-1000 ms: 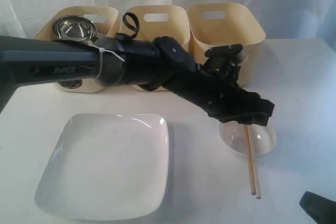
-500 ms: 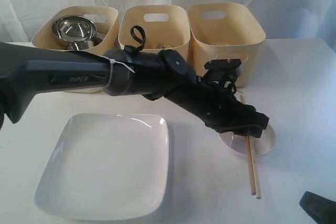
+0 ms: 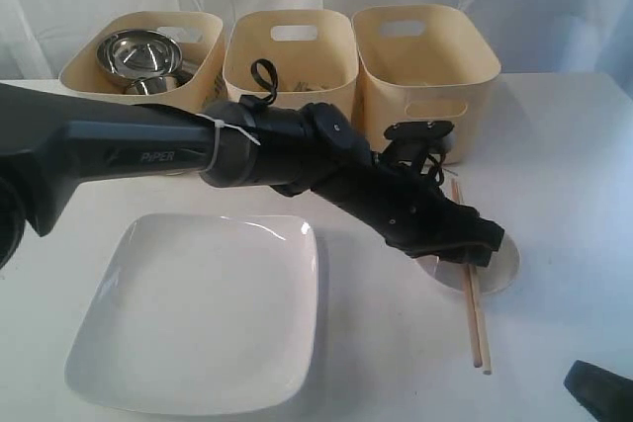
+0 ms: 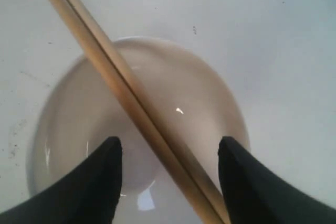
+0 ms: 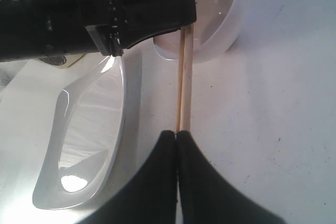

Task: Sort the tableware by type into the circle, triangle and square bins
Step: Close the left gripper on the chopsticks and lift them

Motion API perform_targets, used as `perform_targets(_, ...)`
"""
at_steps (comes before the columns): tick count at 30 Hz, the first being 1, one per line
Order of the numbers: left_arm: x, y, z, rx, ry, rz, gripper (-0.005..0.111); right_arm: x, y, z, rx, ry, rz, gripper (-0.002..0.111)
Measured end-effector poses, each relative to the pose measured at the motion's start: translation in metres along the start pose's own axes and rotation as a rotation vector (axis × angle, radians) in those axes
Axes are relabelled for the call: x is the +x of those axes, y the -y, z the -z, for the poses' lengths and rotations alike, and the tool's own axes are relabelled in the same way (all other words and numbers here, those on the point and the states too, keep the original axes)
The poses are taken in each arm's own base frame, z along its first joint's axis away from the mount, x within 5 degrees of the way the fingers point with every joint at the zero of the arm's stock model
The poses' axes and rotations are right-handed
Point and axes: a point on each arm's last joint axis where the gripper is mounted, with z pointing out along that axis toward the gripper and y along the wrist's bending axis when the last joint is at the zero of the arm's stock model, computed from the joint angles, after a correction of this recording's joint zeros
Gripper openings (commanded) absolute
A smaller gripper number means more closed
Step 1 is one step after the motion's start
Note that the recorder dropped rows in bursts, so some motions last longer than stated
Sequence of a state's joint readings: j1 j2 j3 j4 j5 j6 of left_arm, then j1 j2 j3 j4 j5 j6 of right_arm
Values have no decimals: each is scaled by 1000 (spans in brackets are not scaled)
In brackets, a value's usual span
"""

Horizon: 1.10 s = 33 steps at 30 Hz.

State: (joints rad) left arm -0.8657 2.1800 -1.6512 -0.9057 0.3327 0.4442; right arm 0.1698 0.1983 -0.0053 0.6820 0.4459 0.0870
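Observation:
A clear round dish sits on the white table right of centre, with a pair of wooden chopsticks lying across it. My left gripper reaches across and hangs low over the dish. In the left wrist view it is open, its fingers either side of the chopsticks above the dish, touching neither. My right gripper is shut and empty at the front right corner, short of the chopsticks' near end. The large white square plate lies front left.
Three cream bins stand along the back. The left bin holds a steel bowl and a steel cup. The middle bin is partly behind my left arm. The right bin stands just behind the dish.
My left gripper has come down and slightly nearer, from above the dish to low over it, covering more of it. The right gripper, dish, chopsticks and plate have not moved.

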Motion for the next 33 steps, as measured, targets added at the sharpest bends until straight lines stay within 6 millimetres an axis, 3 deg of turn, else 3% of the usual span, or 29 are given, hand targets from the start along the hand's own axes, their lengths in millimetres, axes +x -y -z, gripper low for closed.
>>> perform_targets(27, 5, 11, -3, 42, -27, 14, 59, 0, 0, 0, 0, 0, 0, 0)
perform_targets(29, 5, 11, -3, 40, -25, 14, 53, 0, 0, 0, 0, 0, 0, 0)
perform_targets(32, 4, 10, -3, 34, -16, 15, 26, 0, 0, 0, 0, 0, 0, 0)
perform_targets(33, 4, 10, -3, 34, -16, 15, 22, 0, 0, 0, 0, 0, 0, 0)
